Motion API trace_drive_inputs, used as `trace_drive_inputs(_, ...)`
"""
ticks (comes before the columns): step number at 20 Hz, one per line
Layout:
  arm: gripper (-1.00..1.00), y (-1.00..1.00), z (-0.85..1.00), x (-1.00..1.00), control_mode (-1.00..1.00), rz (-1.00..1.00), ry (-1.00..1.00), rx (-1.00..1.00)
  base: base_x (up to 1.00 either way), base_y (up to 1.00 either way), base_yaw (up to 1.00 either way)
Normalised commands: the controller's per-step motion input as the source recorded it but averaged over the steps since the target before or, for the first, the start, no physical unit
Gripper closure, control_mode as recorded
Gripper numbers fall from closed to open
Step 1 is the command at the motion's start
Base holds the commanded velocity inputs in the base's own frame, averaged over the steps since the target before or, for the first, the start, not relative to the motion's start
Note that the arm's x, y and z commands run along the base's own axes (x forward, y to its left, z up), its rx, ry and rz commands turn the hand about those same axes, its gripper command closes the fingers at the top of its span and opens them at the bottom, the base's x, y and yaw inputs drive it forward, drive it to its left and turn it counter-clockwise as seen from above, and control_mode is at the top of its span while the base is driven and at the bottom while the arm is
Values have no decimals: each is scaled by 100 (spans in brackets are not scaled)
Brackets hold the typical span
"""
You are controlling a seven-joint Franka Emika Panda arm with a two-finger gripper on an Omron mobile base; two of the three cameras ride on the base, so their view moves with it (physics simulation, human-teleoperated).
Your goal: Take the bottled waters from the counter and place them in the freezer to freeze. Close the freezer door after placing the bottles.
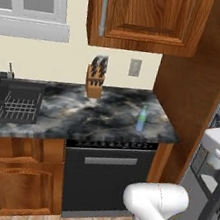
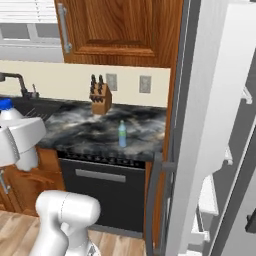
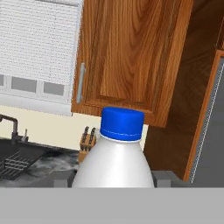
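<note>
gripper (image 3: pixel 113 181) clamped on white bottle (image 3: pixel 114 162) with blue cap, jaws part-open around its body, dark finger tips flanking it at 8 and 4 o'clock of the hand view. bottle upright in that view, lifted clear of the desk (image 1: pixel 70 118). in the right base view, blue cap and white bottle at 9 o'clock, above the arm's white link. green-capped bottle (image 1: pixel 141 119) standing upright on the desk near its front edge, above the black dishwasher (image 1: pixel 105 179), at 4 o'clock from the knife block (image 1: pixel 95 79). sink (image 1: pixel 12 101) with wire rack at the desk's left end. freezer door (image 2: pixel 200 130) swung open at 3 o'clock in the right base view, white shelves (image 2: pixel 207 197) beyond it.
</note>
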Motion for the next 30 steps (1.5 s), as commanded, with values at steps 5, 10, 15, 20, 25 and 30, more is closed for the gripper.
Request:
trace_drive_inputs(5,100,0,0,0,100,0,0,0,-65,0,0)
trace_drive_inputs(10,100,0,0,0,100,0,0,0,-50,-1,0)
trace_drive_inputs(15,100,0,0,0,100,0,0,0,-50,-16,0)
trace_drive_inputs(20,100,0,0,0,100,0,0,0,-40,-33,0)
trace_drive_inputs(25,100,0,0,0,100,0,0,0,-38,-48,0)
trace_drive_inputs(30,100,0,0,0,100,0,0,0,-36,-62,0)
